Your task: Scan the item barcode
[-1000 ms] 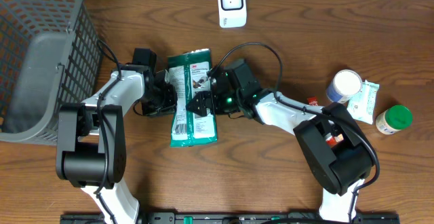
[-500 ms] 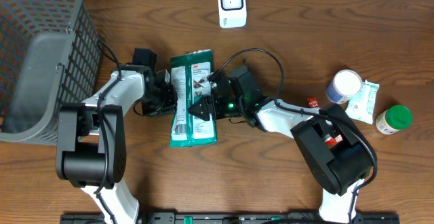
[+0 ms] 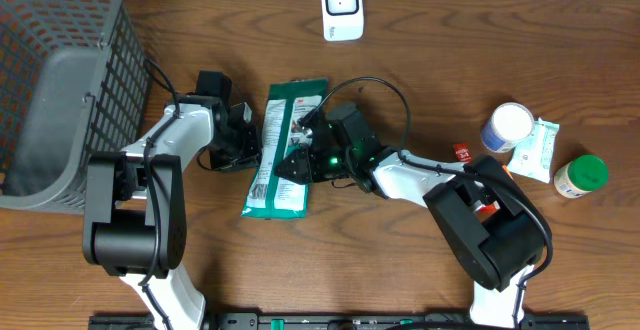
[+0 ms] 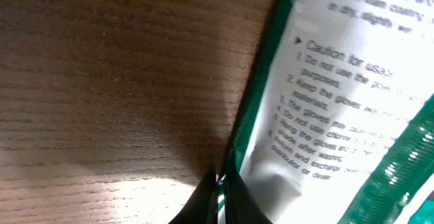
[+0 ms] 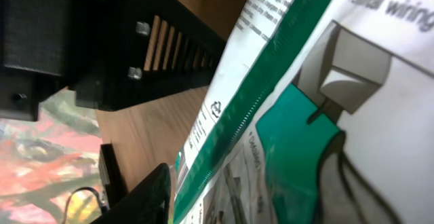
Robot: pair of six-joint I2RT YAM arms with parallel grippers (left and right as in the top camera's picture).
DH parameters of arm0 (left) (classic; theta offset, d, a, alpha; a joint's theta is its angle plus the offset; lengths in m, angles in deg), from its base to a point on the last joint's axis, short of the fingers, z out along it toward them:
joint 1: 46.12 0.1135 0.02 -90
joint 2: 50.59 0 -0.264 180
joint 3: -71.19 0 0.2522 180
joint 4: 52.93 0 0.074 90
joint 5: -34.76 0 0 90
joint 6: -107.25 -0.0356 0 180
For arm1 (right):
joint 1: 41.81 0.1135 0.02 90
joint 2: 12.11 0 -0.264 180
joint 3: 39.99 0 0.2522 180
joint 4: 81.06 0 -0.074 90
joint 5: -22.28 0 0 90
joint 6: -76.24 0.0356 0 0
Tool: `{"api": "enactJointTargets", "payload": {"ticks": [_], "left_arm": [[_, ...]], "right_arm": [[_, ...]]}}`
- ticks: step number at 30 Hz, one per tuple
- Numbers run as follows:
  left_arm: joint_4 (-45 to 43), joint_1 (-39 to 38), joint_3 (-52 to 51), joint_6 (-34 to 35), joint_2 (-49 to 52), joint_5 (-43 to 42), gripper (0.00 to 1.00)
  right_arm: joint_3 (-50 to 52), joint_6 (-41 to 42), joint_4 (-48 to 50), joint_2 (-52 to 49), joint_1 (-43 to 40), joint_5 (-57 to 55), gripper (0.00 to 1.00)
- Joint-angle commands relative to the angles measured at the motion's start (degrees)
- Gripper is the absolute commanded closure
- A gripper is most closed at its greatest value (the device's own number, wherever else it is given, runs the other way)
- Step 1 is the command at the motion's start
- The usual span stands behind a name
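Note:
The item is a flat green and white glove package [image 3: 278,185], lying tilted at the table's middle. A white scanner [image 3: 342,7] stands at the back edge, well apart from it. A barcode can be made out on the package. My left gripper [image 3: 250,142] is shut on the package's left edge; in the left wrist view its tips [image 4: 220,183] pinch the green rim of the package [image 4: 325,115]. My right gripper [image 3: 292,160] reaches in from the right, over the package [image 5: 325,115]. One black finger [image 5: 146,197] shows just clear of the edge; the other is hidden behind the package.
A grey wire basket [image 3: 60,80] fills the left side. At the far right stand a white tub [image 3: 508,125], a white and green packet [image 3: 537,150], a green-lidded jar [image 3: 582,175] and a small red item [image 3: 461,152].
The right gripper has moved slightly toward the front over the package and its jaws have narrowed. The package has turned, its top swinging right and its bottom left. The left gripper keeps its hold.

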Motion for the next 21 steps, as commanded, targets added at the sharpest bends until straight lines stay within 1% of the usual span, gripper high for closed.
{"api": "enactJointTargets", "payload": {"ticks": [1, 3, 8, 9, 10, 12, 13, 14, 16, 17, 21], "left_arm": [[-0.3, -1.1, -2.6, -0.6, 3.5, 1.5, 0.92], [-0.3, -1.1, -2.6, -0.6, 3.5, 1.5, 0.92], [-0.5, -1.1, -2.6, -0.6, 3.5, 1.5, 0.92], [-0.6, -1.1, -2.6, -0.6, 3.5, 1.6, 0.92], [-0.7, -1.1, -2.6, -0.6, 3.5, 1.5, 0.92], [-1.1, -1.1, -2.6, -0.6, 3.5, 1.6, 0.92], [-1.3, -1.1, -2.6, -0.6, 3.5, 1.6, 0.85], [-1.6, -1.1, -2.6, -0.6, 3.5, 1.5, 0.83], [-2.1, -1.0, -2.6, -0.6, 3.5, 1.5, 0.83], [-2.2, -1.0, -2.5, -0.6, 3.4, 1.5, 0.83], [-2.2, -0.4, -1.2, -0.6, 2.9, 1.5, 0.83]], "right_arm": [[1.3, 2.6, -0.3, -0.8, 0.8, 0.3, 0.61], [1.6, 2.6, -0.4, -0.8, 0.9, -1.5, 0.62], [1.6, 2.6, 0.2, -0.8, 0.7, -1.5, 0.66], [1.6, 2.6, 0.1, -0.8, 0.7, -1.5, 0.70], [1.6, 2.6, 0.1, -0.8, 0.7, -1.4, 0.76], [1.6, 2.6, 0.0, -0.8, 0.7, -1.2, 0.90], [1.6, 2.5, -0.2, -0.8, 0.7, -1.0, 0.94], [1.6, 1.9, -0.4, -0.8, 0.7, -0.9, 0.95], [1.6, -2.2, -0.4, -0.8, 0.7, 1.2, 0.95], [1.6, -3.8, -0.4, -0.8, 0.5, 2.5, 0.99], [1.6, -5.2, -0.1, -0.5, -0.9, 7.5, 0.99]]}}
